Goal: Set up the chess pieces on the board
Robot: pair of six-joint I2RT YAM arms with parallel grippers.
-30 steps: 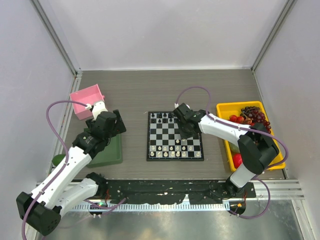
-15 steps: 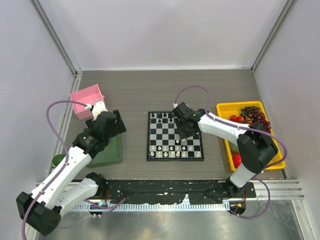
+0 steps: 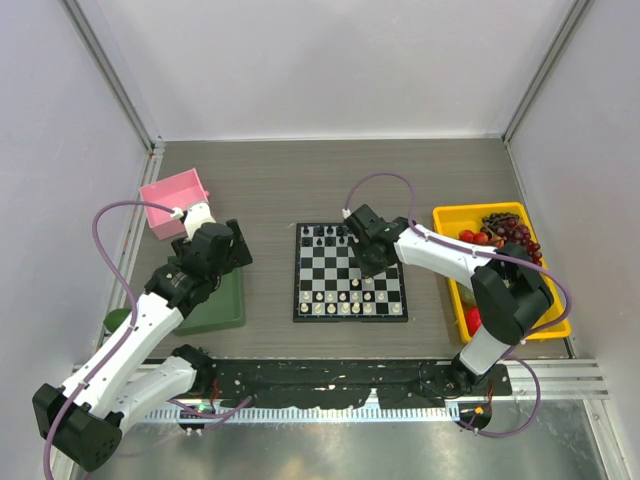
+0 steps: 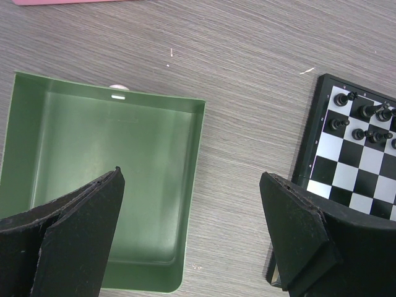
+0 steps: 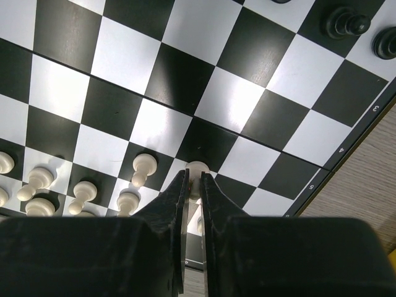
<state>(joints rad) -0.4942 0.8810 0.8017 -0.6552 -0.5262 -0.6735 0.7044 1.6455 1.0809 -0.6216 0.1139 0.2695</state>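
In the overhead view the board (image 3: 325,268) lies at the middle of the frame. The right gripper (image 3: 362,260) hangs over its right half, and the left gripper (image 3: 222,252) sits to the left above the green tray (image 3: 226,306). Black pieces (image 3: 322,232) crowd the board's top edge and cream pieces (image 3: 335,306) its bottom rows, so the set-up looks well along.

In the left wrist view, that gripper's jaws are spread wide with nothing between them. The tray fills the left of the frame and a corner of the board shows at the right edge.

In the right wrist view, the fingers (image 5: 178,185) are pinched narrow on a cream pawn (image 5: 197,167) just below the centre of the frame, over a light square. Whether its base touches the board cannot be told. The step in hand seems to be placing this pawn. Next it likely needs to be centred on its square, set down upright and released without knocking its neighbours at the lower left.
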